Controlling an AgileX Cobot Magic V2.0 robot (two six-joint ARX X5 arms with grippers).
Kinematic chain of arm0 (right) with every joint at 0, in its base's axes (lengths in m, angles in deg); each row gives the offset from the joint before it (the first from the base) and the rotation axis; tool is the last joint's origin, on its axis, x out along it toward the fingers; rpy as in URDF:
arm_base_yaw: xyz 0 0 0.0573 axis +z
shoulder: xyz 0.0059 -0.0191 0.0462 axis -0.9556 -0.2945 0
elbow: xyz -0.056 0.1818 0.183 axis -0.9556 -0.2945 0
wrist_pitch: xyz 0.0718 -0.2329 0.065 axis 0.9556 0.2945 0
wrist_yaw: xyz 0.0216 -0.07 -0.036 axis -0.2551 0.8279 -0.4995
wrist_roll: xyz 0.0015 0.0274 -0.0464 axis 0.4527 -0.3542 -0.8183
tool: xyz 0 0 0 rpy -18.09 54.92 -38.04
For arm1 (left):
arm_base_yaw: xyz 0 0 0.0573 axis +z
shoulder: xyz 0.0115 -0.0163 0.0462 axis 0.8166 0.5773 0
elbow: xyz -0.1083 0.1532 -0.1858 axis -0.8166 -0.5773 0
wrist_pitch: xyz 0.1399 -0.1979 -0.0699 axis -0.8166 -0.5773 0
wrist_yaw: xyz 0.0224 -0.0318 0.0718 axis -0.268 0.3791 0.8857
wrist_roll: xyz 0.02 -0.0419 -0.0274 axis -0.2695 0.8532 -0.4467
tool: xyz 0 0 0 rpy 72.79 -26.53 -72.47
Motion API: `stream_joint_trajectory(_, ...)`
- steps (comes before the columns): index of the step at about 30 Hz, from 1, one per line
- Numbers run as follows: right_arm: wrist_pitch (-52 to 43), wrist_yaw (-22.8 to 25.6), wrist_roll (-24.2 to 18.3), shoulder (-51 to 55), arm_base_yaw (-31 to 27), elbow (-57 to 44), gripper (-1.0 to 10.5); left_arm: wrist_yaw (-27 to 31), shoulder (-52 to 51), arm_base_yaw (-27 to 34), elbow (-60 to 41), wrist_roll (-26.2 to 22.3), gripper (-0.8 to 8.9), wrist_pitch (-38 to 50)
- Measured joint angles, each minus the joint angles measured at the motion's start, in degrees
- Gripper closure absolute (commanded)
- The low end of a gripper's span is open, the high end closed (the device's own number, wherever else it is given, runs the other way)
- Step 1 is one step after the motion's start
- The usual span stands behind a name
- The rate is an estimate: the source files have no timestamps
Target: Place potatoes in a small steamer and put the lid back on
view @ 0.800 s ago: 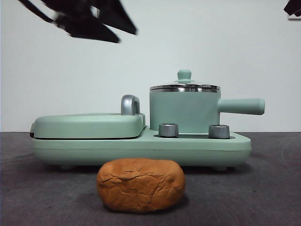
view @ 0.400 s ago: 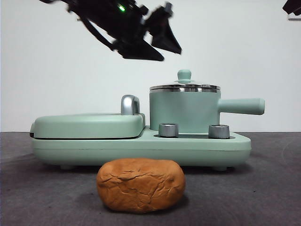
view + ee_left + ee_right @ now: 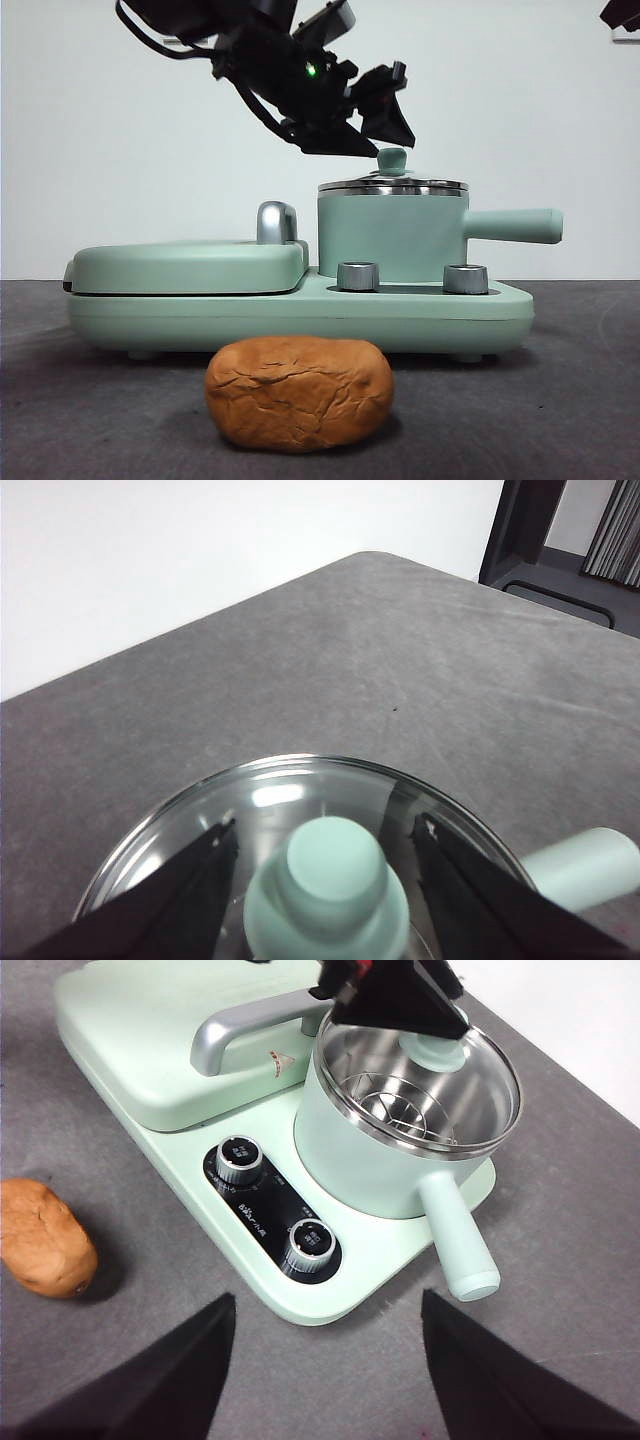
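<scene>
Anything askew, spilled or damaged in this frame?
Nothing stands out. The lid sits level on the small steamer, the bread roll lies whole on the table, and the left gripper straddles the knob, jaws open.

A: We see the pot (image 3: 392,239) in mint green with a shiny steel rim, and its handle (image 3: 512,226) in the same mint.

B: We also see the lid (image 3: 440,1085) as clear glass ringed in steel, with a mint knob (image 3: 335,885). The base (image 3: 300,315) and griddle (image 3: 187,266) match that mint; the latch (image 3: 277,222) is chrome.

A: The two dials (image 3: 239,1160) look silver to us, set on a black strip with small white print.

B: The bread roll (image 3: 299,392) is orange-brown, matte, its crust crossed by darker cracks. The table (image 3: 580,400) is dark grey, and both grippers, left (image 3: 350,125) and right (image 3: 325,1370), are black, with a green light on the left arm.
</scene>
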State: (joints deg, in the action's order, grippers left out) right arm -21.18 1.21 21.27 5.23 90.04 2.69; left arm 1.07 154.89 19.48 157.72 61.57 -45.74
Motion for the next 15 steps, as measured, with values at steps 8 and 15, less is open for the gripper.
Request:
stream_joint_trajectory(8, 0.0, 0.0, 0.0, 0.0, 0.0, 0.0, 6.5, 0.02, 1.7, 0.0, 0.28, -0.35, 5.38, 0.68)
stream_joint_trajectory(15, 0.0, 0.0, 0.0, 0.0, 0.0, 0.0, 6.5, 0.02, 1.7, 0.0, 0.31, -0.35, 6.08, 0.31)
